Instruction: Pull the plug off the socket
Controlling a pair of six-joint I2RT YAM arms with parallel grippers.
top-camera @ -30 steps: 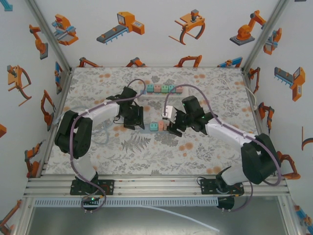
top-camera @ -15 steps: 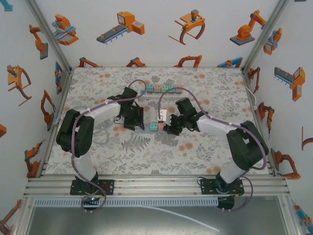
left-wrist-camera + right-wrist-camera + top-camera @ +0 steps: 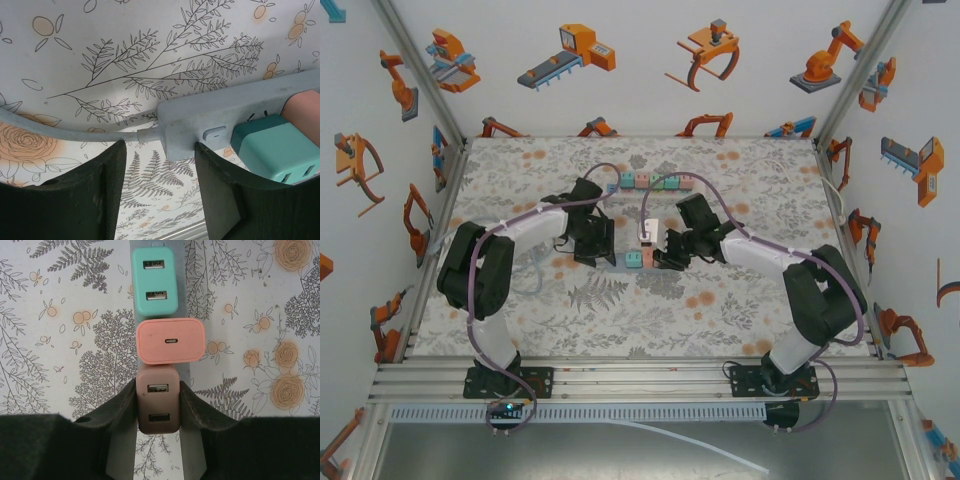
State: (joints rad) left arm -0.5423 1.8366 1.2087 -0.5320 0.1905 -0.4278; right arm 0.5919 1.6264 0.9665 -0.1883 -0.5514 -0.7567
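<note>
Your right hand [image 3: 158, 386] is clamped on the brown plug [image 3: 158, 407], seated in the power strip [image 3: 200, 117] mid-worktop [image 3: 620, 310]. Left hand [image 3: 159, 146], fingers apart, straddles the strip's end. Grip's made: next, pull straight off with the strip braced.

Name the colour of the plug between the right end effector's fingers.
The plug is brown; the right wrist view shows it best.
</note>
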